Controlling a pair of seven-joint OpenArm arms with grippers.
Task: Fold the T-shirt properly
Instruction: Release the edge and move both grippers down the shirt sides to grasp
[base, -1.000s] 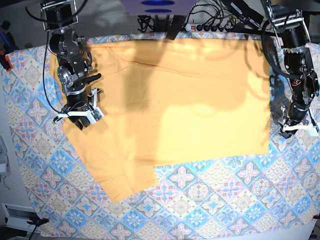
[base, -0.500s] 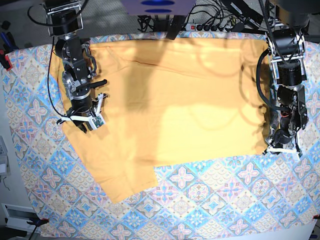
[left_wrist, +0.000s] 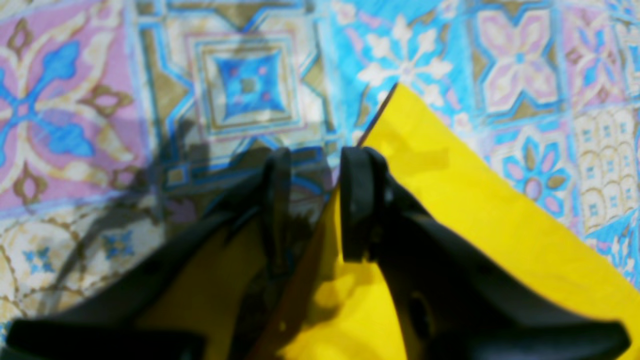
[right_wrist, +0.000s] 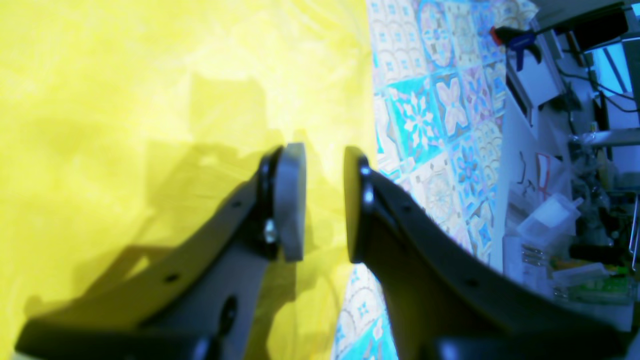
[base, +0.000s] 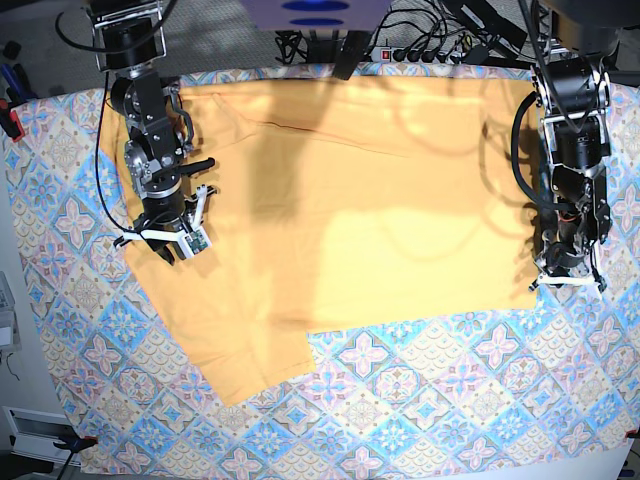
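1. The T-shirt (base: 340, 200) lies spread flat on the patterned tablecloth (base: 420, 400), covering most of its far half. One flap (base: 240, 350) runs down toward the near-left. The cloth is plain pale orange on the upturned face; no print or tag shows.

2. Handling, as a judgement: thin, soft and light. It will drape and sag when lifted and hold no shape of its own. Low ripples in the right wrist view suggest it slides and bunches easily over the tablecloth. It is not fragile.

3. Where to grip, as a judgement: at edges and corners, pinching through the layers. A pinch mid-panel would only tent the fabric. The near-right corner (left_wrist: 400, 100) and the left edge look like the useful points.

4. The left gripper (left_wrist: 315, 200) sits low at that near-right corner. Its jaws are parted by a narrow gap straddling the shirt's edge, one finger over the cloth, the other over the tablecloth. Nothing is pinched yet.

5. The right gripper (right_wrist: 322, 205) hangs over the shirt just inside its left edge. Its pads stand apart with bare cloth showing between them, so it holds nothing.

6. Risk: taking only the top layer, or catching the tablecloth along with the shirt.
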